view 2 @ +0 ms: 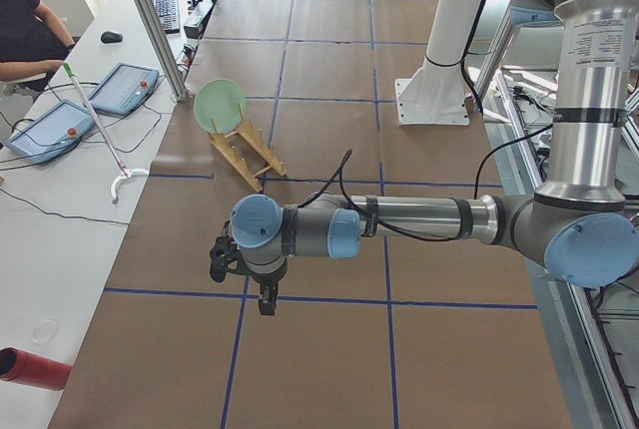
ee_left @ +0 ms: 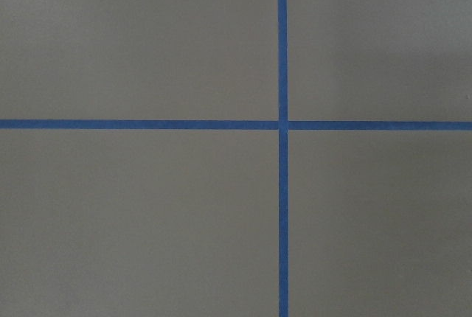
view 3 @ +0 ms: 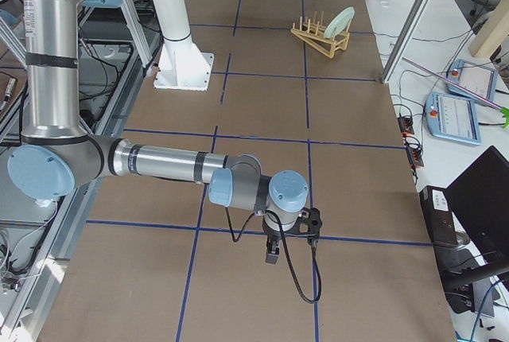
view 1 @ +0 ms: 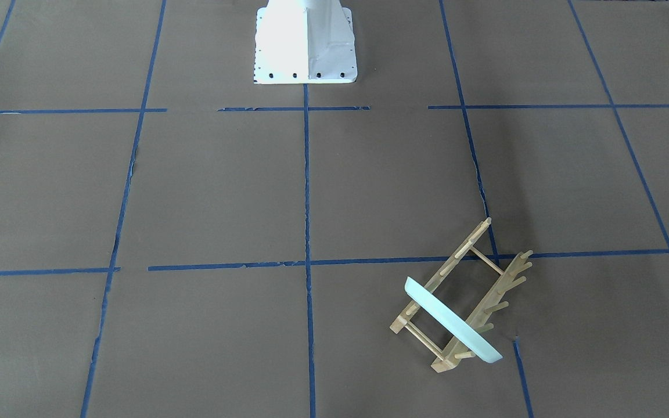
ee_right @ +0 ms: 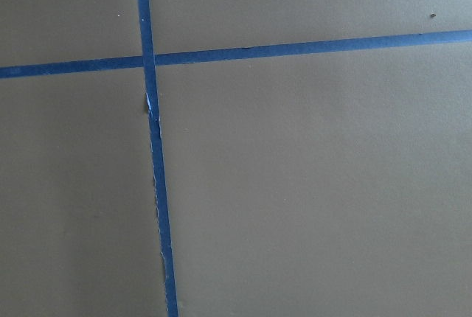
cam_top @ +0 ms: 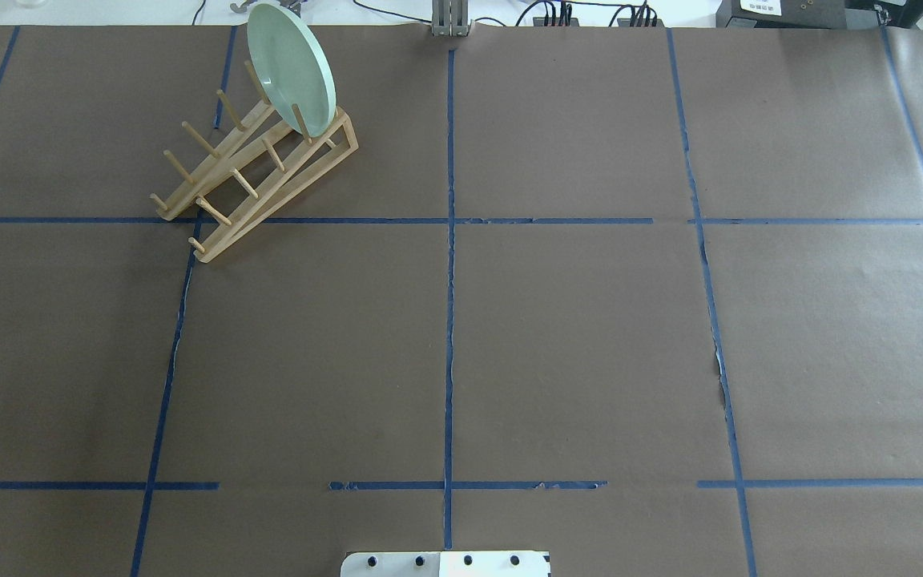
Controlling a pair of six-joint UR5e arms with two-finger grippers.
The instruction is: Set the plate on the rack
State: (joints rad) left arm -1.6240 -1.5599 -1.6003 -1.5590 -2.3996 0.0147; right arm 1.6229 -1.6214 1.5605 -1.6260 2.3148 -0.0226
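The pale mint-green plate (cam_top: 292, 68) stands on edge between the pegs at one end of the light-wood rack (cam_top: 345, 138), at the far left of the table. Both also show in the front-facing view, the plate (view 1: 453, 321) on the rack (view 1: 463, 249), and small in the side views, the plate (view 2: 220, 105) (view 3: 342, 20) on the rack (view 2: 250, 155) (view 3: 314, 36). My left gripper (view 2: 268, 301) hangs well above the table, far from the rack. My right gripper (view 3: 272, 253) hangs at the opposite end. I cannot tell whether either is open or shut. Both wrist views show only brown paper and blue tape.
Brown paper with a blue tape grid (cam_top: 449, 220) covers the table. The white robot base (view 1: 305, 43) stands at the robot's edge. In the left side view, tablets (view 2: 125, 85) lie on a side bench where a person (view 2: 25, 30) sits; a red cylinder (view 2: 30, 367) lies near.
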